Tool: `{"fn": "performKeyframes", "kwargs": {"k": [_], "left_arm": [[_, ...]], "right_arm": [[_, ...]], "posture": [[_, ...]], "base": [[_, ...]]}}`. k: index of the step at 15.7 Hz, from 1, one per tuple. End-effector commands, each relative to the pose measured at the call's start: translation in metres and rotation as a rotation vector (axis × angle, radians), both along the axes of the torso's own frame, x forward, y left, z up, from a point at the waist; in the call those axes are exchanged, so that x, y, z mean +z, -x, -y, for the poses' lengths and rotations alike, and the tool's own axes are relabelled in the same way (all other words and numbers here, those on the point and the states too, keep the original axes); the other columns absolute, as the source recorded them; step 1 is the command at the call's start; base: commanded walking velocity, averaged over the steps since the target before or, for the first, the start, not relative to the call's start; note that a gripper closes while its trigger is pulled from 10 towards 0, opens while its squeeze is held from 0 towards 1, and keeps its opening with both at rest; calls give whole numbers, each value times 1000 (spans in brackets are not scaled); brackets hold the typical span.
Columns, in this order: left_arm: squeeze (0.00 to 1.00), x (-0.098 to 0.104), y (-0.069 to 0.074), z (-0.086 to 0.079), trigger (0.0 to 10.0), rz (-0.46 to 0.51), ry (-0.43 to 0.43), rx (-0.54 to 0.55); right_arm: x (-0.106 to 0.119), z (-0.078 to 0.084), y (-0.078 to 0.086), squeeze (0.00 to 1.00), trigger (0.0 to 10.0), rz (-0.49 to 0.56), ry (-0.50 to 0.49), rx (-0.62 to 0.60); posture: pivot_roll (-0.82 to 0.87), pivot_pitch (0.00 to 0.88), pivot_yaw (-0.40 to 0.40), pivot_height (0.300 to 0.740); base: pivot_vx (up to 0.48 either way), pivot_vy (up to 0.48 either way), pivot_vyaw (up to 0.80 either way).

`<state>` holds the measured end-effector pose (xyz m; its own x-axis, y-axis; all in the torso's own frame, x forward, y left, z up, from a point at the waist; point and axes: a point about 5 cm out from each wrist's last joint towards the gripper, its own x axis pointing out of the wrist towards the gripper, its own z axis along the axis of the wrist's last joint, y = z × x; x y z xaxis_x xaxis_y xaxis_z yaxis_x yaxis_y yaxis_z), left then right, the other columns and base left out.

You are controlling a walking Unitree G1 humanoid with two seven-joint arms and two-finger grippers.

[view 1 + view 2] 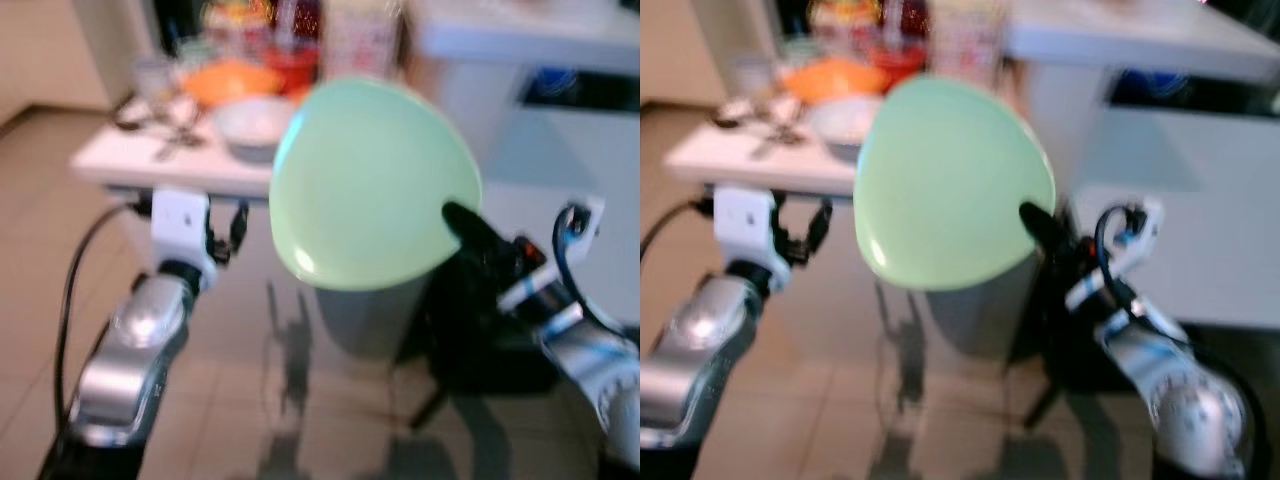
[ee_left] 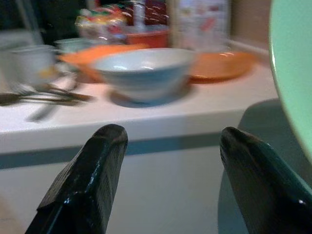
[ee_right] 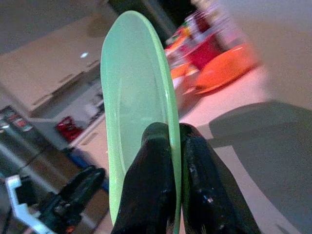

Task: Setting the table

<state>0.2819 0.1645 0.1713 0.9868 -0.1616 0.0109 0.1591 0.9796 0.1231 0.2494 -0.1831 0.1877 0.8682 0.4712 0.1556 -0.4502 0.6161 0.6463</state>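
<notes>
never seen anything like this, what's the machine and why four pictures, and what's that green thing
It is a walking humanoid robot with two silver arms, each ending in two black fingers. The two wide pictures come from cameras in its head; the other two sit on its wrists and look along the fingers. The right gripper is pinching the rim of a green plate, held up on edge. The left gripper is open and holds nothing. Ahead, a white table holds a white bowl, an orange plate, cutlery and some blurred containers.

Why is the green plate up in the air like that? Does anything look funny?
The green plate is off the table: the right pincer pinches it by the rim, holding it on edge. On the white table, the bowl, orange plates and cutlery look fine. Nothing is spilled or broken.
</notes>
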Motion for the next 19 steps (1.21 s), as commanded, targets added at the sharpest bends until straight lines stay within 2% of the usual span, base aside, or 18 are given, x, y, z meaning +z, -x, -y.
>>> {"fn": "performKeyframes", "kwargs": {"k": [1, 10, 11, 14, 16, 19], "left_arm": [[0, 6, -4, 1, 10000, 32, -16, 4], [0, 8, -16, 20, 10000, 58, -40, -31], [0, 8, -20, 23, 10000, 62, -39, -28], [0, 9, -23, 27, 10000, 70, -42, -31], [0, 8, -23, 31, 10000, 72, -49, -47], [0, 6, -24, 32, 10000, 71, -52, -47]], "right_arm": [[8, 5, -1, 0, 10000, 49, -1, -34], [5, 21, -12, 0, 10000, 14, 21, -212], [2, 26, -19, 0, 10000, -15, 25, -280], [2, 26, -22, 0, 10000, -23, 28, -302], [-1, 26, -23, 0, 10000, -39, 64, -320], [-3, 23, -25, 0, 10000, -47, 55, -331]], "posture": [[-40, 0, 0, 740], [-50, 0, 5, 740], [-56, 0, 11, 740], [-58, 0, 9, 740], [-61, 0, 8, 740], [-63, 0, 10, 740]], "base": [[0, -465, 0], [0, -465, 0], [0, -465, 0], [0, -465, 0], [0, -465, 0], [0, -465, 0]]}}
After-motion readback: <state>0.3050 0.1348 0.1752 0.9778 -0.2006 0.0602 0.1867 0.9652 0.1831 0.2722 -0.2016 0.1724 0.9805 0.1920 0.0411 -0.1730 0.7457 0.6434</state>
